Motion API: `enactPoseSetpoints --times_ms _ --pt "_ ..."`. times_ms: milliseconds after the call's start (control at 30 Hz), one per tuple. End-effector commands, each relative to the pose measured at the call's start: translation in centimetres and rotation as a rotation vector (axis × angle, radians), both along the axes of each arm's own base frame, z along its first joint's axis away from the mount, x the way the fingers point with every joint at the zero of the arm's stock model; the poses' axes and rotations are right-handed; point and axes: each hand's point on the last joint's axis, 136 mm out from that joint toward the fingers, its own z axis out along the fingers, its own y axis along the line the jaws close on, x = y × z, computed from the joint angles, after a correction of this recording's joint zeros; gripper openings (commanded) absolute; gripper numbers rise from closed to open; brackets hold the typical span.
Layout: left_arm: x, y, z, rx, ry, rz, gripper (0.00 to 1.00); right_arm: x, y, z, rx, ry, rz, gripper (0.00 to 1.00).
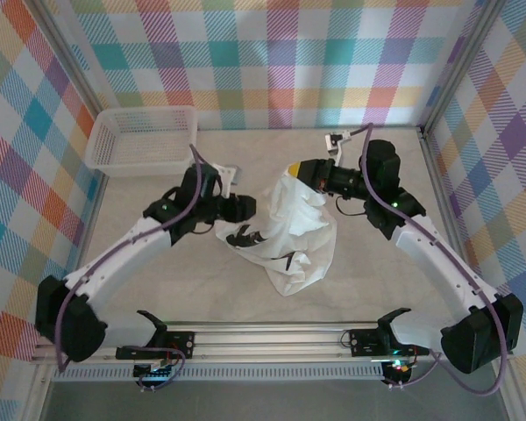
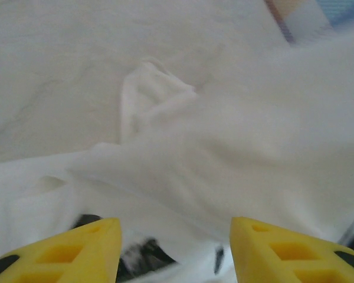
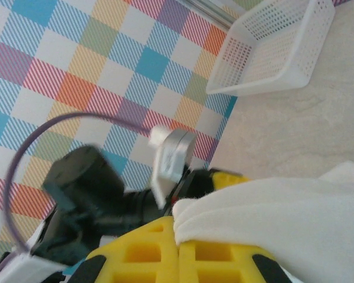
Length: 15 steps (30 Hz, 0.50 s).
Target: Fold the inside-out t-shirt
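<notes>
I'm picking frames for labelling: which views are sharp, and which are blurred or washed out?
Top external: evenly lit and sharp, the shirt showing its folds. Left wrist: soft and blurred, the white cloth low in contrast. Right wrist: basket crisp, left arm smeared.

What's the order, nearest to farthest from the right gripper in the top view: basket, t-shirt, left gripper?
1. t-shirt, pinched in the right gripper, table centre.
2. left gripper, at the t-shirt's left side.
3. basket, far left corner.
</notes>
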Motion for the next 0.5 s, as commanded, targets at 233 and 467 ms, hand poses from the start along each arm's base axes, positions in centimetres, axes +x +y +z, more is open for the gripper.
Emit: enactPoseSetpoints --times_ms 233,467 --pt "3.1 -3.6 3.8 0.069 -0.19 0.048 0.54 -0.9 0.7 1.6 0.004 -0.023 0.091 0.0" --pt "2.9 -6.1 7.1 -0.102 -0.12 -0.061 0.0 0.2 0.3 -0.1 -0.037 0.079 0.09 0.0"
